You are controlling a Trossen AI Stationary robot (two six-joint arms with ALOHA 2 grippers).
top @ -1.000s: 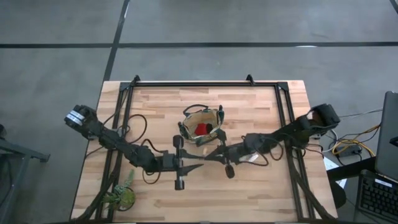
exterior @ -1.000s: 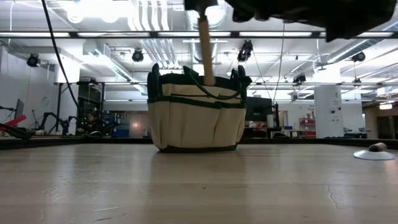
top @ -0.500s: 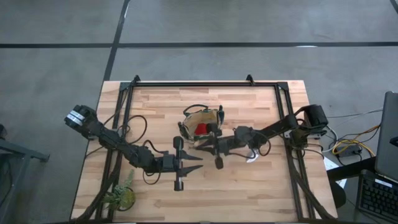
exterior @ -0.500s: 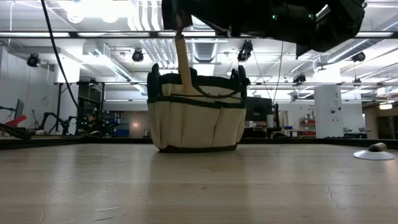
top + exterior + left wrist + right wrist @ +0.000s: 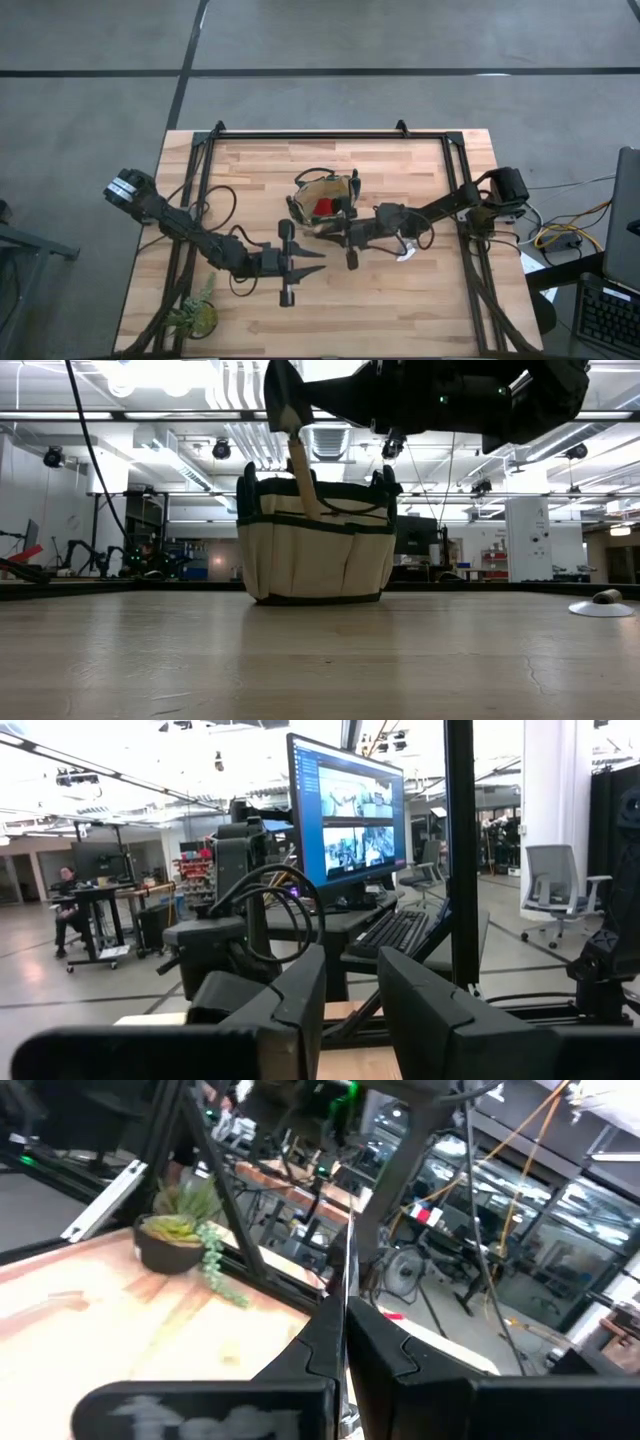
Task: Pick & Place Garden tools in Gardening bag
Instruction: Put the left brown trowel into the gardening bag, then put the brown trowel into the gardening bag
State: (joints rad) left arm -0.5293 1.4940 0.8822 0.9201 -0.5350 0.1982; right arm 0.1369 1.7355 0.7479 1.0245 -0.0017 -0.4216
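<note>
The tan gardening bag (image 5: 322, 190) with dark green trim stands upright on the table's middle; it also shows in the low view (image 5: 315, 555). A red item (image 5: 322, 207) lies inside it. My right gripper (image 5: 328, 230) is over the bag's near rim, shut on a silver trowel. The trowel's pale wooden handle (image 5: 303, 475) hangs down to the bag's top. My left gripper (image 5: 318, 262) is open and empty, just near of the bag, pointing toward the table's right. Another tool, with a silver blade and a wooden handle, lies on the table under my right arm. My right gripper pinches the trowel's thin silver blade (image 5: 346, 1270) between its two fingers, the blade edge-on in the wrist view. The fingers (image 5: 285, 395) come level from the table's right. The trowel hangs tilted below them, clear of the table, its handle's lower end (image 5: 314, 512) at the bag's top rim.
A small green plant in a pot (image 5: 195, 315) stands at the near left corner and shows in the right wrist view (image 5: 175, 1235). The other tool's pale blade lies on the table under the right arm. Black frame rails (image 5: 320, 134) run along the table's edges.
My right gripper has gone toward the table's left with the trowel, to over the bag's near rim. The trowel's handle, which hung straight down, now tilts, with its lower end at the bag's top.
</note>
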